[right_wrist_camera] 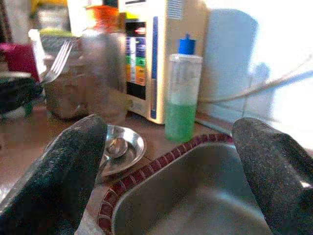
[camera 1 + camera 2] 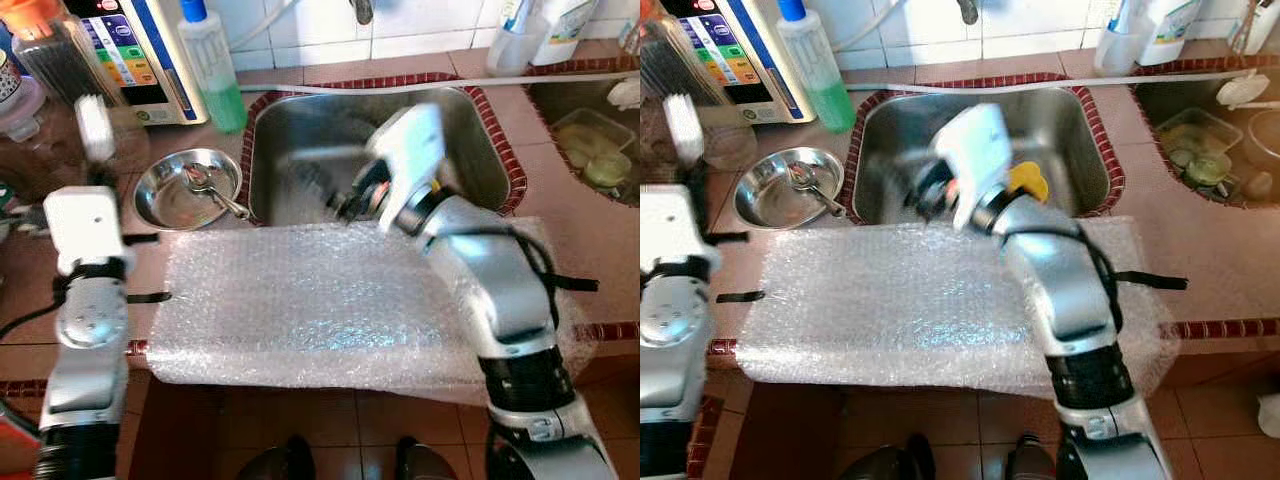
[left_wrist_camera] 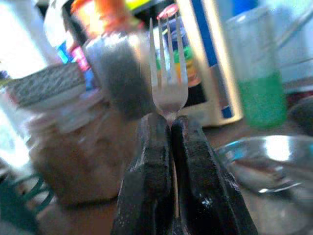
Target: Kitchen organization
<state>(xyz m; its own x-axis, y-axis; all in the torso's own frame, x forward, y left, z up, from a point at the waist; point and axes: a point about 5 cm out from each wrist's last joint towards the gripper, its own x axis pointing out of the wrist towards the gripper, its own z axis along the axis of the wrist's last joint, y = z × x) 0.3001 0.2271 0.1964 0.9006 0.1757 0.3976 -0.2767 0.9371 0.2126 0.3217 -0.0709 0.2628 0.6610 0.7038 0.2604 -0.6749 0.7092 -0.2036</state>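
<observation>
Head views: the left gripper (image 2: 95, 130) holds a metal fork (image 2: 93, 122) upright over the left counter, tines up, to the left of a round steel bowl (image 2: 165, 200) containing a spoon (image 2: 205, 187). Bubble wrap (image 2: 300, 300) covers the counter edge before the rectangular steel sink (image 2: 300, 130). The right gripper (image 2: 930, 190) hangs over the sink.

Left wrist view: both black fingers (image 3: 151, 161) are clenched on the fork's neck, its long axis in line with them.

Right wrist view: the rubbery fingers (image 1: 68, 166) are spread wide, grasping nothing; a green-liquid bottle (image 1: 182, 98) stands behind the sink rim.
</observation>
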